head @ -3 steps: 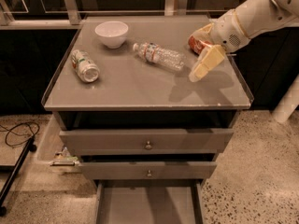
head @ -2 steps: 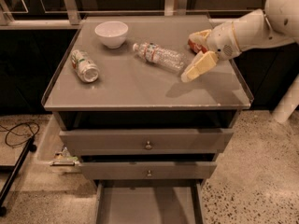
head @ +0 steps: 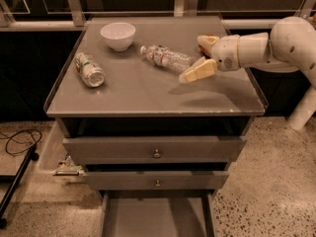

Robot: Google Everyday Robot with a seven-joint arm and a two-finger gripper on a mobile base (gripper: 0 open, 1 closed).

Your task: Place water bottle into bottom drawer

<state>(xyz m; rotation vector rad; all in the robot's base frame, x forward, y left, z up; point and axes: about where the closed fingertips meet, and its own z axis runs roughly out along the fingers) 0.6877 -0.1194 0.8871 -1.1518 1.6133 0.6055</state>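
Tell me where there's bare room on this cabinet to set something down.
Bare: the front of the cabinet top, between the green-white can and the gripper, and the floor of the open bottom drawer. Crowded: the back, with white bowl, water bottle and the gripper beside it.

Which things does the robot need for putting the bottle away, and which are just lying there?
Needed: water bottle; bottom drawer, pulled out; hand, open, right next to the bottle.
Just lying there: white bowl; green-white can.
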